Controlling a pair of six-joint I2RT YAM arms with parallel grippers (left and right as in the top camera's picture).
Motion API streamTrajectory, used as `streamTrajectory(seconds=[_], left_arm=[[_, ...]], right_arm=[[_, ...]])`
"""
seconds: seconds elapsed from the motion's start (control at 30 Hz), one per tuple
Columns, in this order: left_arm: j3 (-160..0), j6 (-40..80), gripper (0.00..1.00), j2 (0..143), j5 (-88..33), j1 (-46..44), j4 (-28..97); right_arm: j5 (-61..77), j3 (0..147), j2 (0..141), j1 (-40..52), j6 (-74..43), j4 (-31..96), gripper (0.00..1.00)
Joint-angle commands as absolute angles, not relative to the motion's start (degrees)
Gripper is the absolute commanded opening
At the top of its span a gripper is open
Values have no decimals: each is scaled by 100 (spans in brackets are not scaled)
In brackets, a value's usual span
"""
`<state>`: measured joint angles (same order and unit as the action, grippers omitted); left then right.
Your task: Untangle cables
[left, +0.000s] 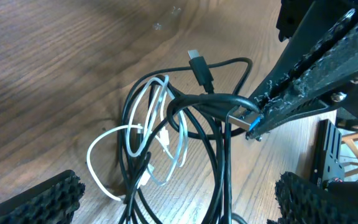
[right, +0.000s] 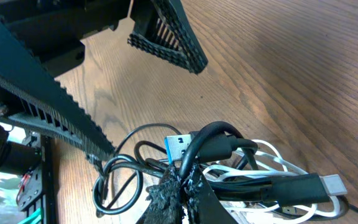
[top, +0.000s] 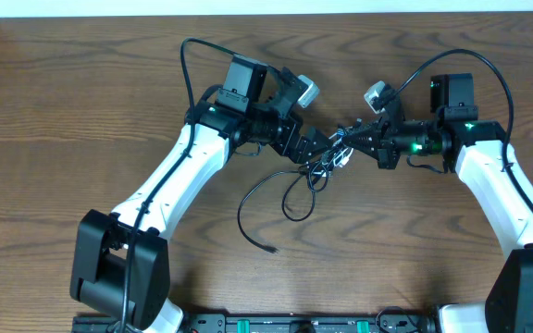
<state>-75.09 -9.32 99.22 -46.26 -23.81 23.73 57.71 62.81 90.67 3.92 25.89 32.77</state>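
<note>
Overhead, the cables (top: pixel 315 174) sit tangled at frame centre. Left wrist view: left gripper (left: pixel 179 202) spread wide over them, limp and light; right gripper (left: pixel 258 118) clamped on a black loop (left: pixel 210 99). Right wrist view: I judge the blue plug (right: pixel 178 147) the firmest hold.

Cables (top: pixel 313 178) between left pincer (top: pixel 326 154) and right pincer (top: pixel 347 139)

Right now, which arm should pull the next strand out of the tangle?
Left, probably: the left end effector is open, straddling the cables; the right end effector is shut on a black cable, anchoring the bundle.
</note>
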Motion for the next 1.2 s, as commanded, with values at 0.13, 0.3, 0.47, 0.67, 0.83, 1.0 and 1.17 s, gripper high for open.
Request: streamTrajectory(seconds=[0.13, 0.3, 0.47, 0.67, 0.83, 1.0, 1.17], left_arm=[[-7599, -978, 100, 9968, -3962, -2580, 2327], [-7599, -845, 99, 9968, -3951, -2580, 2169], [-7599, -707, 100, 9968, -3732, -2580, 2038], [-7599, -364, 100, 9966, -3406, -2587, 1874], [-7599, -163, 100, 9968, -3546, -2587, 1743], [-7599, -165, 100, 9968, -3839, -2587, 1730], [-7599, -165, 100, 9966, -3839, -2585, 1774]], right_arm=[[6112, 6294, 8952, 381, 2534, 3280, 1], [6121, 6294, 8952, 379, 2534, 3282, 1], [6123, 6294, 8952, 379, 2534, 3306, 1], [6123, 6294, 8952, 390, 2536, 3323, 1], [6121, 6294, 8952, 397, 2539, 3323, 1], [6104, 6294, 8952, 401, 2539, 3321, 1], [6049, 6294, 8952, 401, 2536, 3317, 1]])
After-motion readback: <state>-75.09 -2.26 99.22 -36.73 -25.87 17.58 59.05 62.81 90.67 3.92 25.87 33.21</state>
